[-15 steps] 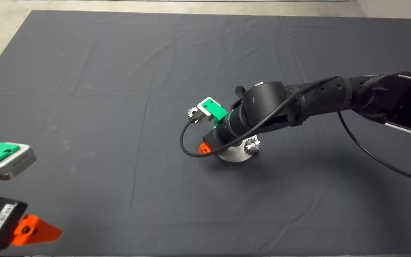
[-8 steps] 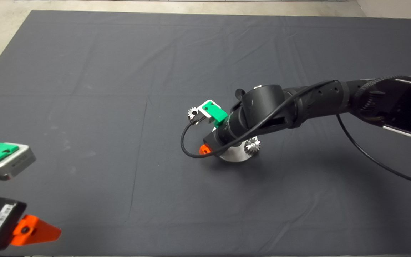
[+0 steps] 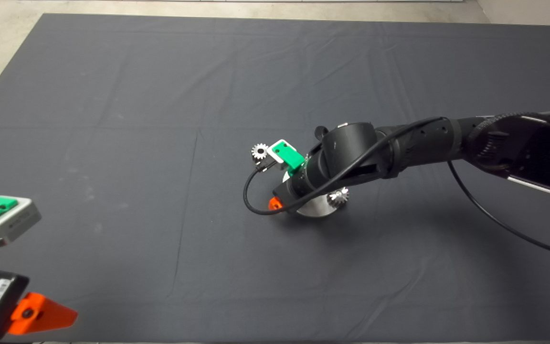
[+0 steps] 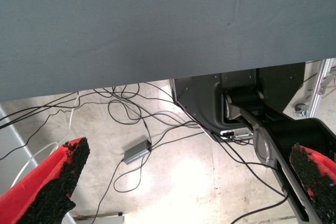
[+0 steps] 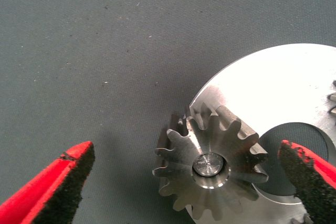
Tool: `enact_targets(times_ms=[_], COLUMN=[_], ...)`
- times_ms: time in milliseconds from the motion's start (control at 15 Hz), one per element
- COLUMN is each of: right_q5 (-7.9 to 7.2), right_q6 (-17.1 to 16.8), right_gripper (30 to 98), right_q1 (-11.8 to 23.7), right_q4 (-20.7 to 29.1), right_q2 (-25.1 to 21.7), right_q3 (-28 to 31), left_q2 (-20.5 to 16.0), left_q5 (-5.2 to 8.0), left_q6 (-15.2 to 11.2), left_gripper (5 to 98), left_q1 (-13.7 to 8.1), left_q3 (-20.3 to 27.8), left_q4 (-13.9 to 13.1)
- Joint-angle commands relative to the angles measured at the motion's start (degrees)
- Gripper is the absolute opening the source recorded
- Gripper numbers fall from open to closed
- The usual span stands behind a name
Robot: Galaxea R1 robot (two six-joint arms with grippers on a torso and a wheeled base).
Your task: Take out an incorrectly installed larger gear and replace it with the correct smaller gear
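The larger gear [image 5: 210,169], dark grey steel with long shiny-edged teeth, sits on a pin at the rim of a round silver disc [image 5: 283,85]. My right gripper [image 5: 184,149] is open, with one pad on each side of this gear and neither touching it. In the head view my right arm covers that gear; only one red finger [image 3: 274,204] shows beside the disc [image 3: 314,209]. The smaller gear [image 3: 259,151], a silver spur gear, lies flat on the mat just beyond the wrist. My left gripper [image 3: 41,315] is parked open at the lower left.
A brighter slanted-tooth gear [image 3: 338,196] stands on the disc's right side. A black cable [image 3: 251,200] loops from the right wrist over the mat. The left wrist view shows the mat's edge, with floor cables [image 4: 131,114] and the robot's base beyond it.
My right arm has shifted slightly toward the near side, so the wrist camera no longer covers the spur gear. The left gripper has slid a little lower in the picture.
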Motion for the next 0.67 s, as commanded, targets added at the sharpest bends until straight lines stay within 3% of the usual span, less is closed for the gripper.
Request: enact_targets(times_ms=[0,600], right_q5=[0.04,-0.40], right_q6=[-0.24,-0.03], right_gripper=[91.5,79.7], right_q1=[0.42,-0.02], right_q4=[-2.37,-3.86], right_q2=[-0.11,-0.58], right_q3=[-0.04,0.01], left_q2=[0.06,-0.12], left_q5=[0.99,0.99], left_q6=[0.48,0.53], left_gripper=[98.3,98.3], left_q1=[-0.07,0.00], left_q3=[0.67,0.67], left_q4=[0.18,0.18])
